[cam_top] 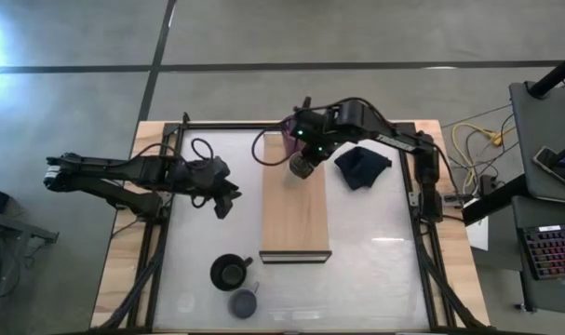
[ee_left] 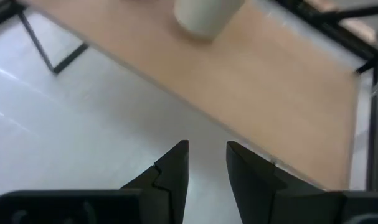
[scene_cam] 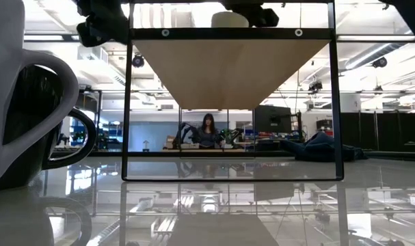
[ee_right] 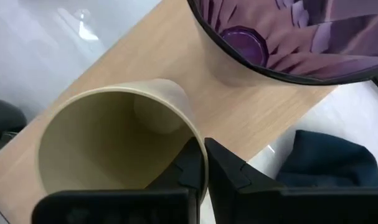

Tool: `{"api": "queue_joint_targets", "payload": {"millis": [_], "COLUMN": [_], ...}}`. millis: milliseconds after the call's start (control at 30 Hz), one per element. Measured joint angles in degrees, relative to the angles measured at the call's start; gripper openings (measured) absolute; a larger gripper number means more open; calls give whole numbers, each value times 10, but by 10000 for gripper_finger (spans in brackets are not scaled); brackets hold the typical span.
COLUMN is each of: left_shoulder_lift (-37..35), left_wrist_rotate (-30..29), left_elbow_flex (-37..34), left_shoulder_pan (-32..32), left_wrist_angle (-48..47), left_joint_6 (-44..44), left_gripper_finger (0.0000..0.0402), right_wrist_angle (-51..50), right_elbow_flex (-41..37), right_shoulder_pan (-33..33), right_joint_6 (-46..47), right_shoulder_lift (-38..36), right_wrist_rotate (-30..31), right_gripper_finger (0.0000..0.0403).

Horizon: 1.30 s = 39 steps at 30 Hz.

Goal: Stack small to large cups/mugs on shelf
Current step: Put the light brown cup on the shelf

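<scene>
The light-wood shelf (cam_top: 296, 223) stands raised in the table's middle. Over its far end my right gripper (ee_right: 204, 163) is shut on the small beige cup (ee_right: 114, 143), which also shows in the high view (cam_top: 303, 166). The purple tumbler (ee_right: 288, 37) stands upright on the shelf just beyond the cup. The black mug (cam_top: 229, 272) and the lavender-blue mug (cam_top: 244, 302) stand on the table near its front edge. My left gripper (ee_left: 206, 149) hangs open over the table left of the shelf, with nothing between its fingers. My right gripper pinches the beige cup's rim wall (ee_right: 198, 146), with one finger inside the cup and one outside. The fingers come from above, slanting down. The cup stays upright with its mouth up. Whether its base rests on the shelf, I cannot tell.
A dark navy cloth (cam_top: 361, 166) lies on the table right of the shelf's far end. A black frame (scene_cam: 231, 33) carries the shelf. Bare white tabletop (cam_top: 384, 270) stretches right of the shelf. In the low view the two mugs (scene_cam: 36, 116) fill the left side.
</scene>
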Motion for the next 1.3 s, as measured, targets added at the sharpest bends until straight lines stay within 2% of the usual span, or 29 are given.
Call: {"api": "queue_joint_targets", "payload": {"millis": [233,533,733,933,1300], "left_shoulder_lift": [14,116,158,189,215], "left_wrist_rotate": [-1,2,17,33,35], "left_elbow_flex": [1,29,43,59,62], "left_shoulder_pan": [17,67,71,76,83], "left_wrist_angle": [117,138,223,233,236], "left_joint_6": [32,50,76,82,93], "left_gripper_finger": [93,93,93,93,93], "right_wrist_angle": [3,6,14,41,34], "right_elbow_flex": [9,8,8,8,8], "right_shoulder_pan": [-2,-2,-2,-2,-4], "right_joint_6": [3,16,16,16,13], "right_shoulder_lift": [-3,6,7,5,4], "right_wrist_rotate": [18,20,21,20,16], "right_gripper_finger": [9,9,11,29,54]}}
